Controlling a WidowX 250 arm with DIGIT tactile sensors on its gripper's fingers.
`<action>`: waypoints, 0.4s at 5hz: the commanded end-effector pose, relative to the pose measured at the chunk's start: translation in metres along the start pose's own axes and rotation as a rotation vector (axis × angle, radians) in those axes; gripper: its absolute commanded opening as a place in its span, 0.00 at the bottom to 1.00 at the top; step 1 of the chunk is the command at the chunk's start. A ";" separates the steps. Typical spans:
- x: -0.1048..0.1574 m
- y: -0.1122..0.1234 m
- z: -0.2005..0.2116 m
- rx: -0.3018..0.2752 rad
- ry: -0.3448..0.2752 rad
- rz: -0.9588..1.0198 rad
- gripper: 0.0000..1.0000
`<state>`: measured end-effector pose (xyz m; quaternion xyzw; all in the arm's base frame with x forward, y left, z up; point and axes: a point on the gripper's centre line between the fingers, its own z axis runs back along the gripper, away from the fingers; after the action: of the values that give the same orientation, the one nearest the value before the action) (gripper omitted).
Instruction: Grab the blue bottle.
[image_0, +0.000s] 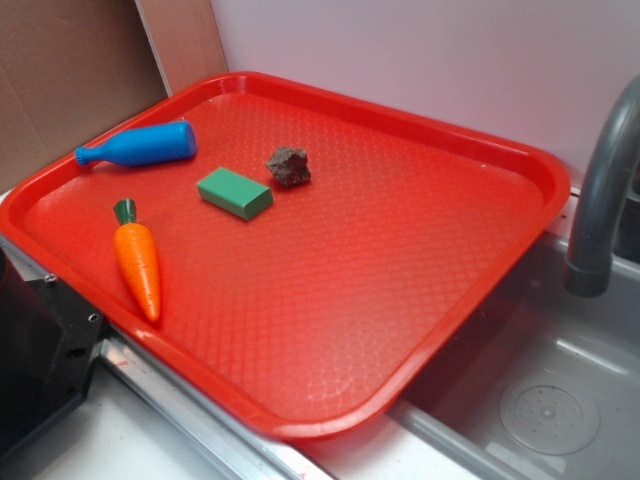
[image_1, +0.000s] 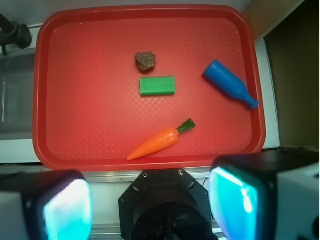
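- Your gripper hangs wide apart and empty, off the tray's near edge.
- Your bottle lies on its side by the tray's rim, apart from the block, carrot and rock.

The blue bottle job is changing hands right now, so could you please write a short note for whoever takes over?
Hand: open, empty, hanging well above the near edge of the red tray, touching nothing.
Blue bottle: lying on its side midway along a short side of the tray by the rim, apart from the other things.
Also on the tray: green block, orange carrot and a brown rock.
Done: nothing yet; the bottle is untouched.
Left: move over the bottle, come down, close on its body and lift.
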<state>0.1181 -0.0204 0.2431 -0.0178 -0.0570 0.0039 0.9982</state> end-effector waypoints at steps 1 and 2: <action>0.000 0.000 0.000 0.000 0.000 0.000 1.00; 0.017 0.049 -0.050 0.236 0.111 0.096 1.00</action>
<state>0.1389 0.0237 0.1860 0.0927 0.0142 0.0505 0.9943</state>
